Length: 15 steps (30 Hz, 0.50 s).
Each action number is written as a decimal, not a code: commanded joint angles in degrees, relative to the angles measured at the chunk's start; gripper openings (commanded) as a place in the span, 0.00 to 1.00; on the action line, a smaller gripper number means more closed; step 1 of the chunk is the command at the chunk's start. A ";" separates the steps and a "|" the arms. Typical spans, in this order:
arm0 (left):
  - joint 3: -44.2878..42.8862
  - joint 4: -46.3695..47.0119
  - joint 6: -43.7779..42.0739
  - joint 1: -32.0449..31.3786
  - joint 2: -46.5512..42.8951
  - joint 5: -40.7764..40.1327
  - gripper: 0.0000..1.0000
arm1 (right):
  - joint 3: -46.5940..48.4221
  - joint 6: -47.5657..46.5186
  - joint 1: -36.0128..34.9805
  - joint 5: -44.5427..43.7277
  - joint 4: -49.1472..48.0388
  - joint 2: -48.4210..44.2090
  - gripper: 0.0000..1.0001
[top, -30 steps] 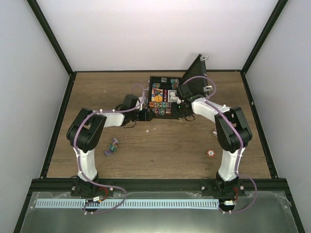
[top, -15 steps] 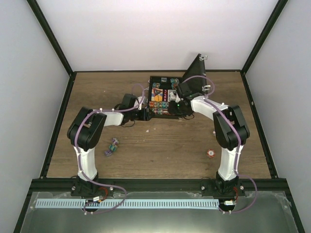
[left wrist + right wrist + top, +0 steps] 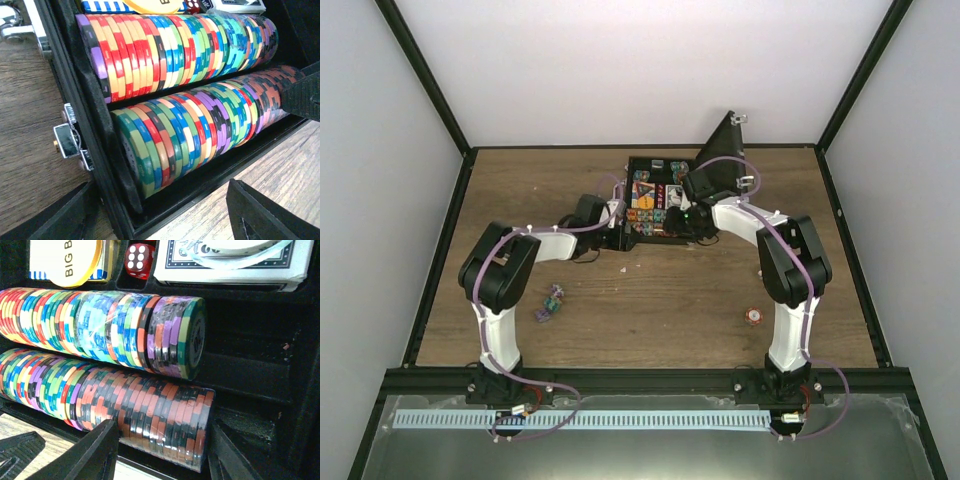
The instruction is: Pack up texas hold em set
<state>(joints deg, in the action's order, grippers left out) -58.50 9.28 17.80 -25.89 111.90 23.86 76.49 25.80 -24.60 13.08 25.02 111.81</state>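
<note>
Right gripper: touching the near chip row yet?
Cannot tell. Right wrist view: the right gripper straddles the end of the near chip row, but neither contact nor gap shows plainly.

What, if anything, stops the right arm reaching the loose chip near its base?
Likely yes, reachable: the loose chip lies unobstructed beside that arm. But the right gripper is open around a chip stack inside the case.

At 6 o'clock the gripper (image 3: 162,440) straddles the red chips (image 3: 165,412) ending the lower row (image 3: 55,382). The upper row (image 3: 100,325) lies above it. In the case (image 3: 260,360) are a die (image 3: 136,260) at 12, a deck (image 3: 230,260) at 1 and a yellow disc (image 3: 75,260) at 11.
</note>
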 commanded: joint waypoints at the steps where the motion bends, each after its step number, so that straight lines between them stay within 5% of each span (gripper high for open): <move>1: -0.86 -1.25 -1.51 -2.84 -3.63 -1.13 0.77 | -0.98 0.14 -3.09 -1.31 0.52 1.72 0.50; 8: 1.99 -3.79 -1.55 0.20 -12.94 -7.90 1.00 | -0.02 -1.17 -3.04 -7.63 3.23 -1.29 0.62; 15: 5.12 -7.23 -0.12 5.61 -22.77 -12.07 1.00 | -0.80 -1.78 -2.90 -7.31 3.25 -4.18 0.69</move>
<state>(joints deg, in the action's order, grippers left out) -55.24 4.82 17.17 -23.14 92.73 15.29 75.99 24.93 -26.85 6.31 26.94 110.43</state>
